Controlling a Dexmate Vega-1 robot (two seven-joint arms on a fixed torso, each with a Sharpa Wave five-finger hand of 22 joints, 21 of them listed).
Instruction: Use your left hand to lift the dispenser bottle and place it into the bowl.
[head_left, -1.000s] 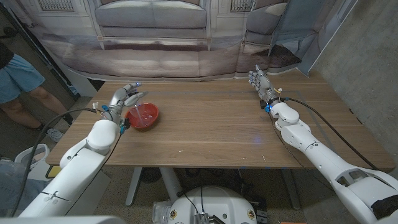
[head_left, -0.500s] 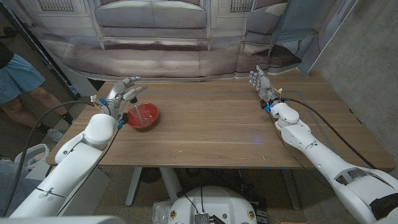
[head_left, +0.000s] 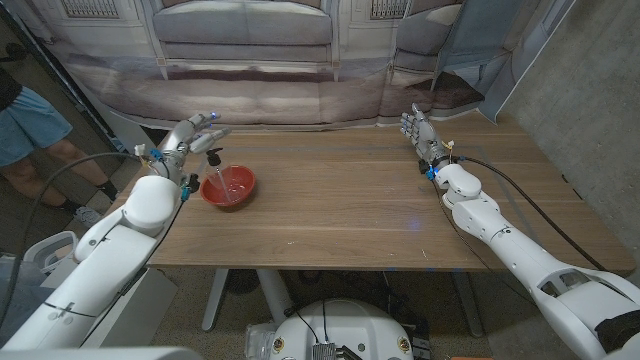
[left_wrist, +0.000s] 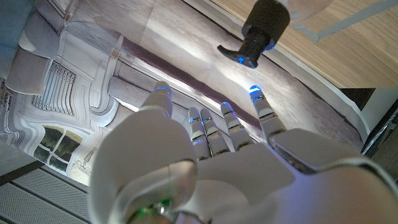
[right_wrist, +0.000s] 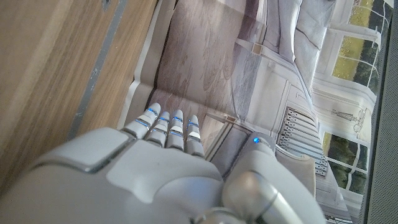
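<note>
Now the dispenser bottle (head_left: 216, 172) is standing tilted inside the red bowl (head_left: 240, 192), its clear body leaning in the bowl and its black pump head (left_wrist: 261, 31) sticking up above the rim. The bowl is sitting on the wooden table (head_left: 370, 200), near the table's left edge on my side.

My left hand (head_left: 192, 138) is hovering just beyond the bowl, over the table's far left corner. I am holding nothing with it: my fingers (left_wrist: 227, 121) are spread and reaching outward, apart from the bottle, and in the left wrist view the pump head is showing a little way past my fingertips with a clear gap between.

My right hand (head_left: 420, 128) is waiting well apart from all this, near the far right part of the table. It is standing with its fingers (right_wrist: 168, 127) stretched out side by side and pointing forward, and it is gripping nothing. It is not touching the tabletop.

At the left edge of the head view a person (head_left: 30, 140) in blue shorts is standing beside the table.
</note>
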